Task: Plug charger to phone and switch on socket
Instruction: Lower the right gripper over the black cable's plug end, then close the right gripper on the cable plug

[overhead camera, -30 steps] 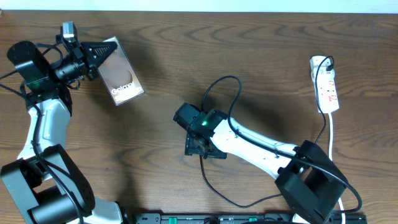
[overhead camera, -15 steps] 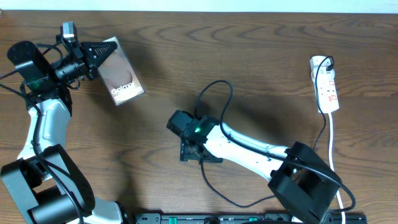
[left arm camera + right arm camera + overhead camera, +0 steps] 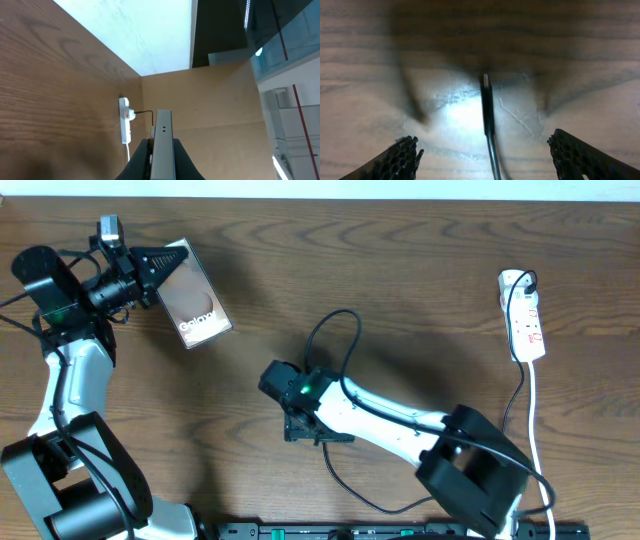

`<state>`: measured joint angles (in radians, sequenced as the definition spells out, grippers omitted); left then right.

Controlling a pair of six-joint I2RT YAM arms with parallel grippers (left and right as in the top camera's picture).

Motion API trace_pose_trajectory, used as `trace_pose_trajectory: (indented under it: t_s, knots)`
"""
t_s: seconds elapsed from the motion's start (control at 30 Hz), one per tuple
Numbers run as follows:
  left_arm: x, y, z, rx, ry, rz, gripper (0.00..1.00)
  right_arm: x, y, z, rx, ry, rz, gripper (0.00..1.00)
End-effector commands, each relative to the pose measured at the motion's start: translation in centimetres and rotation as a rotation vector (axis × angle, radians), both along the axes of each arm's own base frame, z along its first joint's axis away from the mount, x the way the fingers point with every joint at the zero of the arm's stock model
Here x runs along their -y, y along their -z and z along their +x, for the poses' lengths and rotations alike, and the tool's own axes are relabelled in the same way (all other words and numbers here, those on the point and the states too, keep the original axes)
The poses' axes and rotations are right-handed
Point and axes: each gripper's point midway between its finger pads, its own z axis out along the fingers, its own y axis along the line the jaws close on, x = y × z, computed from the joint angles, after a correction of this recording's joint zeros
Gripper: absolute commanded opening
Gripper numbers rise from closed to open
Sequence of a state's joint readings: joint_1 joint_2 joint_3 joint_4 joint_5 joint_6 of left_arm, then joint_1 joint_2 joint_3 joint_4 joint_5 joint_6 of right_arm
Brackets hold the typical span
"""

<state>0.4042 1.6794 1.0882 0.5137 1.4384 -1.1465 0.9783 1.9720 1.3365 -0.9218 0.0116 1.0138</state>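
My left gripper (image 3: 150,268) is shut on the phone (image 3: 192,302), a dark glossy slab with white "Galaxy" lettering, held at the far left above the table. In the left wrist view the phone (image 3: 162,140) shows edge-on between the fingers (image 3: 162,150). The charger's thin black cable (image 3: 340,475) runs from my right gripper (image 3: 318,435) along the front to its black plug (image 3: 527,280) in the socket, a white power strip (image 3: 523,320). In the right wrist view the plug tip (image 3: 485,82) lies on the wood between the open fingers (image 3: 484,142), untouched.
The strip's white cord (image 3: 535,410) runs down the right side towards the front edge. The strip also shows far off in the left wrist view (image 3: 125,125). A black bar (image 3: 400,530) lies along the front edge. A black robot cable (image 3: 335,320) loops above the right wrist.
My right arm has moved left and a little towards the front edge, following the cable end. The left arm and the phone have not moved.
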Motion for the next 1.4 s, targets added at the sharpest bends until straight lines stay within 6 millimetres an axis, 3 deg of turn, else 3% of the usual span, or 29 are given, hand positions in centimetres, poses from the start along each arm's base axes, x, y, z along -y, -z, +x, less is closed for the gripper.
trace_pose_trajectory:
  t_s: [0.0, 0.4, 0.63, 0.8, 1.2, 1.37]
  knots:
    - [0.1, -1.4, -0.3, 0.050, 0.011, 0.021, 0.07, -0.4, 0.3, 1.1, 0.010, -0.012, -0.026, 0.83]
    - [0.1, -1.4, -0.3, 0.053, 0.012, 0.024, 0.07, -0.3, 0.5, 1.5, 0.005, -0.005, -0.064, 0.81]
    - [0.1, -1.4, -0.3, 0.056, 0.012, 0.025, 0.07, -0.2, 0.5, 1.8, 0.006, 0.019, -0.066, 0.69]
    - [0.1, -1.4, -0.3, 0.056, 0.012, 0.025, 0.06, 0.0, 1.0, 1.7, -0.004, 0.022, -0.076, 0.69]
    - [0.1, -1.4, -0.3, 0.056, 0.012, 0.025, 0.07, 0.4, 1.2, 1.8, -0.036, 0.039, -0.071, 0.36]
    - [0.1, -1.4, -0.3, 0.055, 0.012, 0.025, 0.07, 0.4, 1.6, 1.6, -0.051, 0.033, -0.074, 0.32]
